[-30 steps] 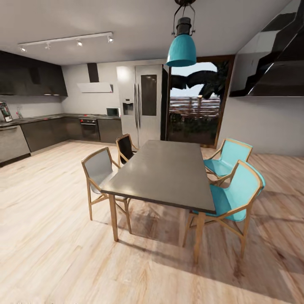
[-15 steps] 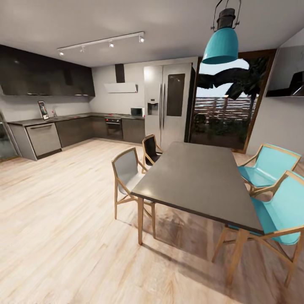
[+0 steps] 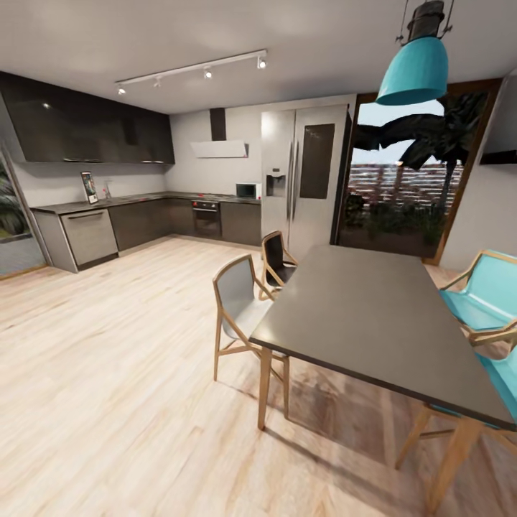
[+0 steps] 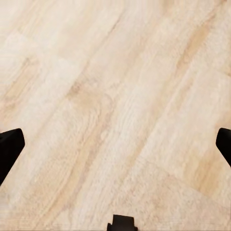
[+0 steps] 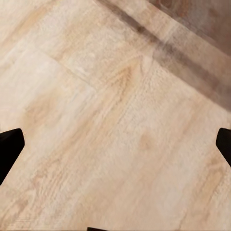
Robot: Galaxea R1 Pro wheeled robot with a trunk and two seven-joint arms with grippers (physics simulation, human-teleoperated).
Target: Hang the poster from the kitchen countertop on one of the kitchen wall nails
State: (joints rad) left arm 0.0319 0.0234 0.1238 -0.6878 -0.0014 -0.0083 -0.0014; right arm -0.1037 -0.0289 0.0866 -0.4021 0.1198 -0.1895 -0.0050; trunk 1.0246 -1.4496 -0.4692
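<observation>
In the head view, the poster (image 3: 89,187) stands upright at the far left of the frame, small with distance, on the kitchen countertop (image 3: 108,203), its back to the light-grey wall beneath the dark upper cabinets (image 3: 93,129). The glossy grey tabletop of the kitchen runs from the left edge toward the centre, over a steel dishwasher front (image 3: 90,236) and a built-in oven (image 3: 206,219), with a microwave (image 3: 247,190) near its right end. A white range hood (image 3: 220,148) hangs above the oven, and a tall steel refrigerator (image 3: 304,179) stands just right of centre. The wall nails are too small to make out. In the lower right, a dark rectangular dining table (image 3: 377,316) takes up much of the frame, with a grey-seated wooden chair (image 3: 240,309) and a black-seated one (image 3: 276,262) on its left side and turquoise chairs (image 3: 485,298) at the right edge. A turquoise pendant lamp (image 3: 418,68) hangs at the upper right. Pale wooden floor (image 3: 108,359) fills the lower left.

In the left wrist view, the left end effector (image 4: 115,149) has its two dark fingertips (image 4: 9,149) at opposite edges of the frame, spread wide, nothing between them but floor planks.

In the right wrist view, the right end effector (image 5: 115,147) is likewise spread wide over the floor, with a dark shadow band (image 5: 192,62) across the upper right corner.
</observation>
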